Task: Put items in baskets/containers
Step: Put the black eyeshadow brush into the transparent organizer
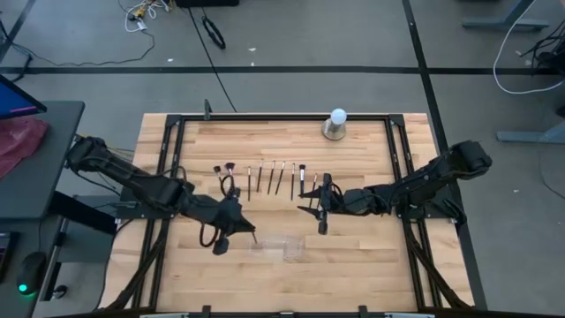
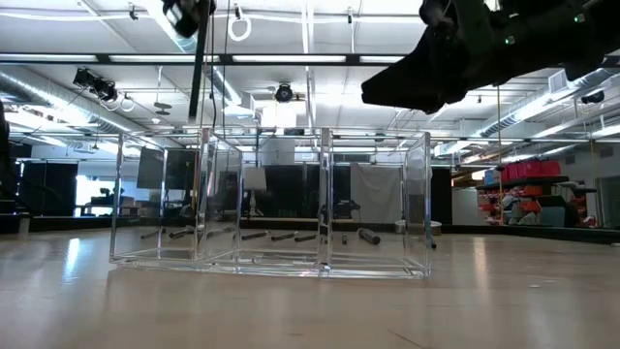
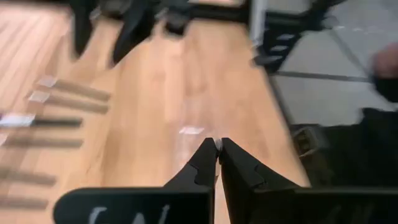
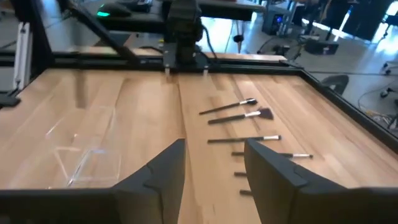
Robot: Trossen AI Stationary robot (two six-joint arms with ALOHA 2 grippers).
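Open wood beside clear tray

A grey concrete floor surrounds the wooden table, with black and white cables lying across it. In the low view, ceiling light strips and ducts run overhead; red shelving stands far right.

Looks like an industrial robotics lab: grey concrete floor strewn with cables at twelve o'clock, exposed ceiling ducts, shelving.
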